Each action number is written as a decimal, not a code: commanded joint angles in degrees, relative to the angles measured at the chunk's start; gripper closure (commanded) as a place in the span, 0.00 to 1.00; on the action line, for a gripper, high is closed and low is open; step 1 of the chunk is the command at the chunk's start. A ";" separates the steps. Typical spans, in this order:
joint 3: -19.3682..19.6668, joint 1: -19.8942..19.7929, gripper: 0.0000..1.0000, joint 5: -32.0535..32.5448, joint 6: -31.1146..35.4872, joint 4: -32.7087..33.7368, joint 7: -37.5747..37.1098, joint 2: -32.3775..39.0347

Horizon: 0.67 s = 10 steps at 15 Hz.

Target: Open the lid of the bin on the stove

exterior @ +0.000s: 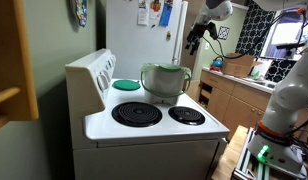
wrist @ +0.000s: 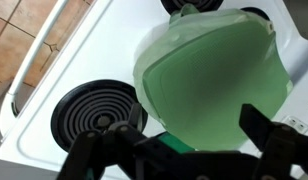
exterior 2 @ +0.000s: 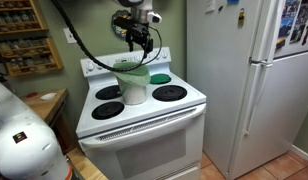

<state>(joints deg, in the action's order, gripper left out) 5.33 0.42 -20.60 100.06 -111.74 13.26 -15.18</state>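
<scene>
The small pale bin (exterior: 165,88) (exterior 2: 135,90) stands on the white stove (exterior: 154,128) (exterior 2: 144,112), between the burners. Its round sage-green lid (exterior: 165,70) (exterior 2: 133,70) (wrist: 209,80) lies over the bin's top and looks down. My gripper (exterior: 197,38) (exterior 2: 137,38) hangs in the air well above the bin, touching nothing. In the wrist view its two dark fingers (wrist: 189,135) are spread apart, with the lid seen between them far below. The gripper is open and empty.
A flat teal disc (exterior: 126,84) (exterior 2: 160,77) lies on a rear burner. Black coil burners (exterior: 136,113) (wrist: 94,112) sit at the front. A tall white fridge (exterior 2: 249,80) stands beside the stove. A cluttered wooden counter (exterior: 239,85) lies beyond.
</scene>
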 commanded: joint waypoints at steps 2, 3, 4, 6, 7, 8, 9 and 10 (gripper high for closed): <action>3.23 0.52 0.00 -12.21 4.45 -5.99 11.69 -1.94; 3.71 0.46 0.00 -14.43 3.99 -6.71 13.38 -1.67; 4.38 0.44 0.00 -16.61 2.85 -7.46 16.09 -1.23; 5.18 -0.27 0.00 -19.29 1.78 -9.33 19.87 -0.49; 5.35 -0.52 0.00 -20.23 1.44 -10.15 20.95 -0.41; 3.95 -0.82 0.00 -17.73 2.34 -7.74 17.90 0.15; 4.20 -0.99 0.00 -18.56 2.25 -8.63 19.13 0.29; 4.37 -1.08 0.00 -18.90 2.10 -9.01 19.77 0.43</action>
<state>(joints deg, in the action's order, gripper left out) 10.42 0.26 -39.37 102.51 -120.96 32.93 -14.87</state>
